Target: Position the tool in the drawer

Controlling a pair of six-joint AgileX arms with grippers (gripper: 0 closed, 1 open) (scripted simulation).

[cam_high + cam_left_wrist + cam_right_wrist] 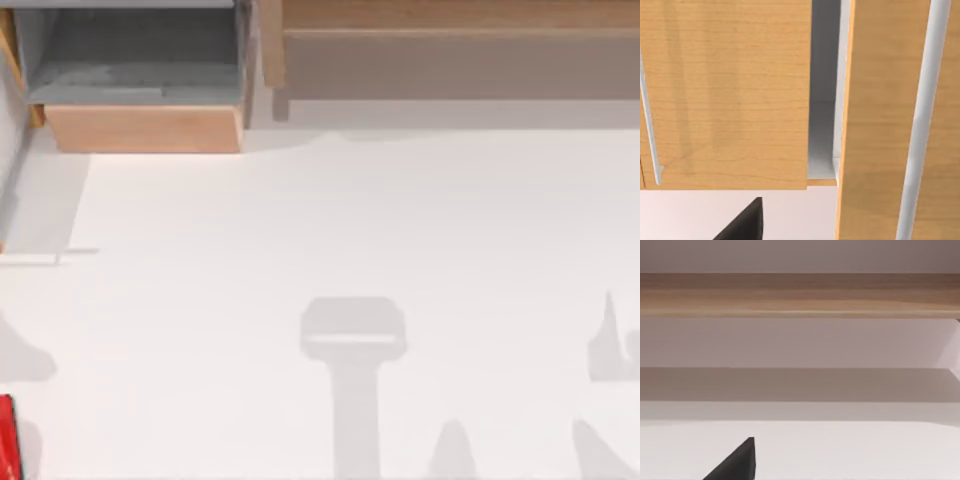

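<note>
Fingers (pixel 742 222): two dark tips | tool (pixel 7 435): one | drawer (pixel 145 128): one, open

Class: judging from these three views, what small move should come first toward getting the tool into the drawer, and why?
Probably bring the left arm down toward the red tool at the table's near-left edge. It lies far from the open drawer at far left, and nothing holds it.
</note>
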